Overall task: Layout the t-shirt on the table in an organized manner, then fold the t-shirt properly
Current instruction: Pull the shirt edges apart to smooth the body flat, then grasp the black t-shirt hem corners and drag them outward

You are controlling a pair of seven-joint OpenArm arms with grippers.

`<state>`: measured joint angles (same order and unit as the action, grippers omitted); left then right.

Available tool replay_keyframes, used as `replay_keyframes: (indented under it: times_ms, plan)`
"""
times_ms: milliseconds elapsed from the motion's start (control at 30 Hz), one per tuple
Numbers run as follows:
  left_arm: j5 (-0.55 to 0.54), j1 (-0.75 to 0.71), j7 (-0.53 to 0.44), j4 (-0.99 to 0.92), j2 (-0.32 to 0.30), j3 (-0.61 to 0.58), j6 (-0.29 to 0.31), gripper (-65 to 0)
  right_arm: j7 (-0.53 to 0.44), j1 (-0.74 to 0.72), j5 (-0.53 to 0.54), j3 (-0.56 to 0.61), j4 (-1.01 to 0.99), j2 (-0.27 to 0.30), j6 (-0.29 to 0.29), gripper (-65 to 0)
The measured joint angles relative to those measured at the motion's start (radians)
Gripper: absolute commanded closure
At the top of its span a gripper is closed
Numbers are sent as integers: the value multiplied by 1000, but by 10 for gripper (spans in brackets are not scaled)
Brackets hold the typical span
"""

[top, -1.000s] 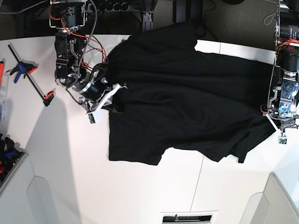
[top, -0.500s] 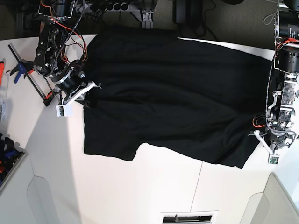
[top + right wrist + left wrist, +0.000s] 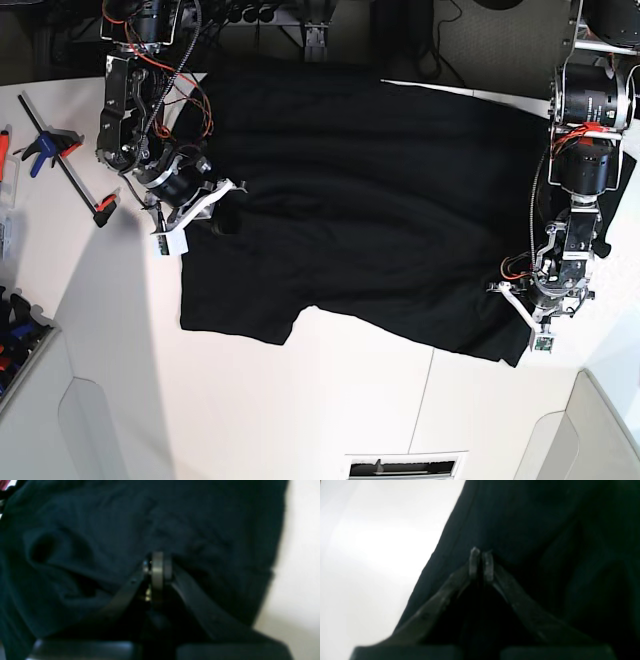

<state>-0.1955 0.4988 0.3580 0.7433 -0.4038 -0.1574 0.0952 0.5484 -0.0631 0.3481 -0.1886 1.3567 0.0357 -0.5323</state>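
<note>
Both grippers, left (image 3: 520, 305) and right (image 3: 222, 208), pinching shirt (image 3: 370, 200) edges on table (image 3: 300, 400); layout step; next, pull taut.

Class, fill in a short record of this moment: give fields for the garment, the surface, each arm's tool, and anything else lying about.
garment: black t-shirt, spread wide, wrinkled, no print showing
surface: white table, panel seams visible
left tool: shut, pinching shirt cloth near its edge
right tool: shut, pinching bunched shirt cloth
far edge: shirt hangs over the table's back edge
other items: bar clamp with orange handles at the table's side
</note>
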Motion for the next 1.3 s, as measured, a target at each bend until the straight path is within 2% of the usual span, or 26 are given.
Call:
replay_keyframes:
  times_ms: [100, 167, 300, 500, 733, 767, 833, 967, 1067, 1167, 1300]
  plan:
    - [-4, -3, -23, -11, 3, 0, -1, -26, -54, -6, -29, 4, -33, 0, 1, 0]
    - [-6, -3, -28, -11, 2, 0, -24, -26, -80, -9, -55, -5, -40, 0, -6, 0]
    - [-2, 4, -33, -14, -6, 0, -48, -26, -64, -48, -96, -17, -46, 32, 0, 0]
    - [1, 56, 26, -64, -20, 0, -50, -26, 5, -116, -125, -22, -62, 101, 9, 0]
    - [1, 79, 31, -90, -19, 0, -50, -26, 6, -159, -51, -21, -121, 150, 5, 0]
    - [2, 75, 37, -72, -20, 0, -49, -26, 6, -158, -29, -22, -117, 151, 5, 0]
    - [1, 55, 57, -5, -31, 0, -6, -27, 12, -152, 4, -23, -90, 150, 5, 0]
    - [-32, -21, 129, 247, -72, -2, 40, -27, 43, -106, 48, -32, 16, 150, -1, 0]
    - [-67, -106, 165, 426, -124, -3, 42, -27, 58, -39, 47, -35, 102, 153, -6, 0]
    - [-103, -203, 193, 546, -178, -5, 87, -27, 97, 22, 75, -35, 182, 152, -8, 0]
    - [-129, -333, 215, 661, -203, -6, 93, -27, 135, 101, 109, -34, 240, 150, -10, 0]
